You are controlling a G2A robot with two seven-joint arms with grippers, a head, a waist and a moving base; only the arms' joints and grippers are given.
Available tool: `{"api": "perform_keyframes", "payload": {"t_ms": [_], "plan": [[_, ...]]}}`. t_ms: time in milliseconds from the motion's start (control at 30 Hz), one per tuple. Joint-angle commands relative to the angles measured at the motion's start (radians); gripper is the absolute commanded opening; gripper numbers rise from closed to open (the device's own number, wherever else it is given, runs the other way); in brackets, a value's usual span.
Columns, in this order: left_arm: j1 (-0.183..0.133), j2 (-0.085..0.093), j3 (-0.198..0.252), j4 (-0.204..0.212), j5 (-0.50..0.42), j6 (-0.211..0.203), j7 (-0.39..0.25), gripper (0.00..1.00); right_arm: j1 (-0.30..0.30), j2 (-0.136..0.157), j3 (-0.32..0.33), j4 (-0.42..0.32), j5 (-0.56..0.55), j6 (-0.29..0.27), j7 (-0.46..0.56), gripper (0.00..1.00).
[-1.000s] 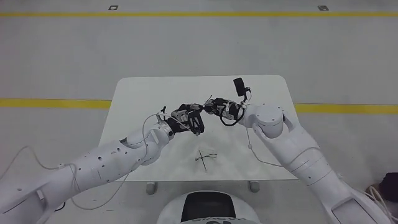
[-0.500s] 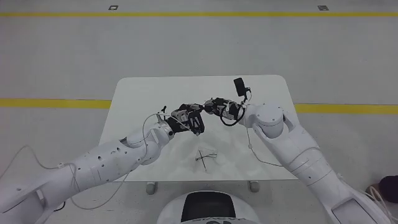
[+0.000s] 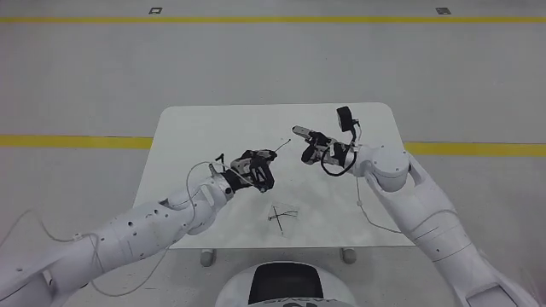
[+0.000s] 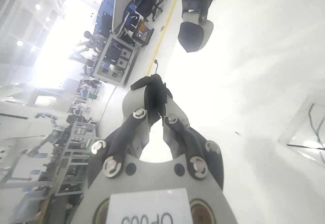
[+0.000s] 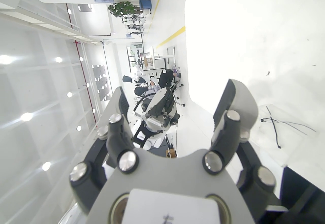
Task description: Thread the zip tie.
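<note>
We see the left gripper [image 3: 266,160] above the middle of the table [image 3: 188,136], its fingers pinched tight on the zip tie [image 3: 280,147]. The tie's long axis slants to the far right, its free tip aimed at the right gripper [image 3: 300,143]. That gripper gapes wide, holds nothing and sits just clear of the tip. The left wrist view gives us the pinch close up, the top view the slant. Spare ties [image 3: 281,216] lie nearer.

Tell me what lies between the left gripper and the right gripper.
In the top view, only the free end of the zip tie, sticking out of the shut left gripper toward the open right gripper, above bare table.
</note>
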Motion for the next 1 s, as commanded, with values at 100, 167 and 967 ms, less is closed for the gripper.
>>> {"api": "perform_keyframes", "payload": {"t_ms": [100, 167, 967], "plan": [[0.010, 0.005, -0.036, 0.031, -0.069, -0.065, 0.077, 0.00, -0.006, 0.003, 0.010, 0.001, -0.002, -0.012, 0.019, 1.00], [0.010, 0.005, -0.036, 0.031, -0.069, -0.065, 0.077, 0.00, -0.006, 0.003, 0.010, 0.001, -0.002, -0.012, 0.019, 1.00], [-0.008, -0.016, -0.108, 0.146, -0.915, -0.552, -0.079, 0.00, 0.029, 0.028, 0.072, 0.110, -0.079, -0.271, 0.296, 1.00]]}}
